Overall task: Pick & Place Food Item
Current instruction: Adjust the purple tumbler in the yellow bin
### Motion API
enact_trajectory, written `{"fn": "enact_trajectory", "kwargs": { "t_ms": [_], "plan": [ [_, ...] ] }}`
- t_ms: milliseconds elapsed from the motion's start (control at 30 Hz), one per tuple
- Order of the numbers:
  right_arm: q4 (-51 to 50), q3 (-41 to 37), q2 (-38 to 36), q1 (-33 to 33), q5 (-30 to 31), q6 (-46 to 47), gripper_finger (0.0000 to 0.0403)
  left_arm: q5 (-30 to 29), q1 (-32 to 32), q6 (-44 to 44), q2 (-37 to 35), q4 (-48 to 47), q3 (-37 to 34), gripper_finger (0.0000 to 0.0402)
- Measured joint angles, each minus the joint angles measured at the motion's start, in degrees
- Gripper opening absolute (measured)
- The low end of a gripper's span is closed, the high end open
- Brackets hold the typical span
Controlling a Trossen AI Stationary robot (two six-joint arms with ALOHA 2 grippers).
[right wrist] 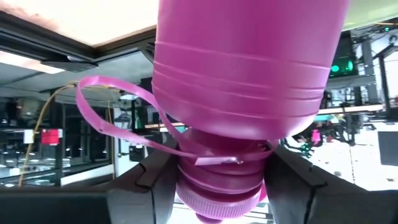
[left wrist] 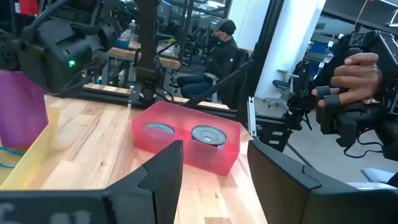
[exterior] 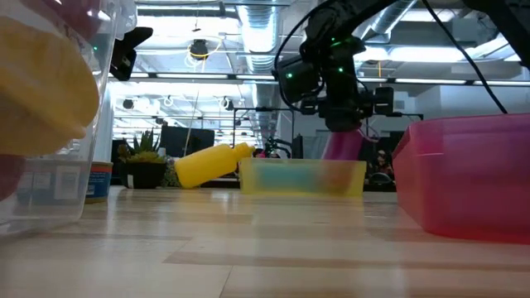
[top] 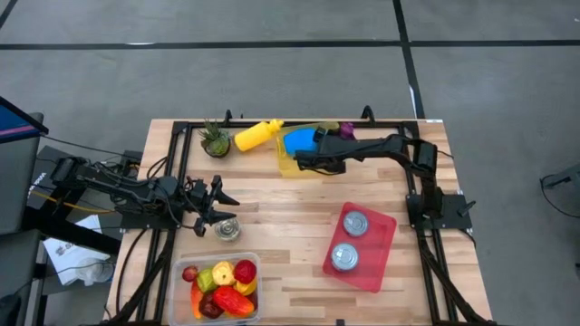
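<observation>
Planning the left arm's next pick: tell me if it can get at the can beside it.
Probably yes. The left gripper stands open just beside the loose can, with bare table between them.

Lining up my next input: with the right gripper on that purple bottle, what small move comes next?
Probably open the jaws: the right gripper clamps the purple plastic bottle by its cap end, its lower part inside the yellow translucent bin, so it can be let go there.
</observation>
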Motion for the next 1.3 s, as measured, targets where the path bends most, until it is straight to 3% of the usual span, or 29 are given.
{"fn": "enact_trajectory", "kwargs": {
  "t_ms": [400, 667, 1000, 1300],
  "plan": [
    [0.5, 0.0, 0.0, 4.7, -0.2, 0.3, 0.0182, -0.3, 0.0, 0.2, 0.0, -0.1, 0.0, 0.0172],
    [4.8, 0.0, 0.0, 8.5, -2.1, 0.8, 0.0251, -1.0, 0.0, 1.7, 1.6, -0.5, 0.0, 0.0172],
    [4.8, 0.0, -0.1, 11.7, -1.5, -0.5, 0.0200, -2.3, 0.0, 2.8, 3.7, 1.3, 0.0, 0.0172],
    [4.7, 1.3, 0.0, 12.0, -2.5, -0.3, 0.0236, -2.3, 0.0, 2.7, 3.7, 1.5, 0.0, 0.0172]
  ]
}}
